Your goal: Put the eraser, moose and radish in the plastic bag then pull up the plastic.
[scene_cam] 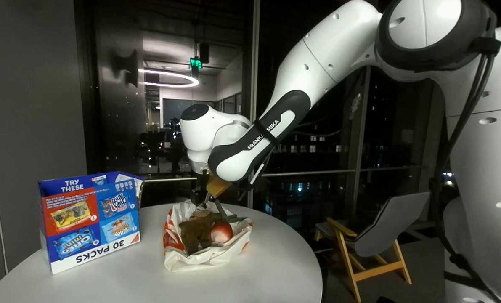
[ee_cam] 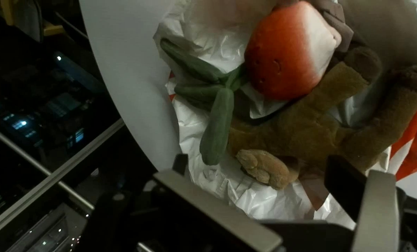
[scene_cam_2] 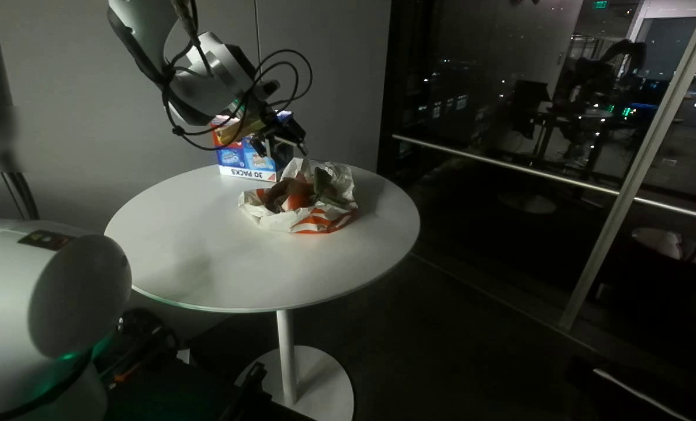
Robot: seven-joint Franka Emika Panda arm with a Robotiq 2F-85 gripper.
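Our claw [scene_cam_2: 281, 147] stands wide, holding nothing, over the rim of the bag [ee_cam: 271, 203]. In the wrist view crumpled plastic shows between the fingers [ee_cam: 219, 210] and runs from one toward the other, so we judge that lowering and squeezing should bunch it for the pull-up; whether we touch it, we cannot tell. Past the rim, inside the bag, the moose [ee_cam: 310, 136] stretches crosswise and the radish [ee_cam: 285, 52] points its green end toward the edge of the table [ee_cam: 124, 52]. We cannot make out the eraser, nor read the bag's orange print. Farther up, our arm [scene_cam: 309, 71] shows "FRANK" and "MIKA". Farther off, the box [scene_cam: 92, 219] reads "TRY THESE", "OREO", "CHIPS AHOY!" and, upside down, "30 PACKS".
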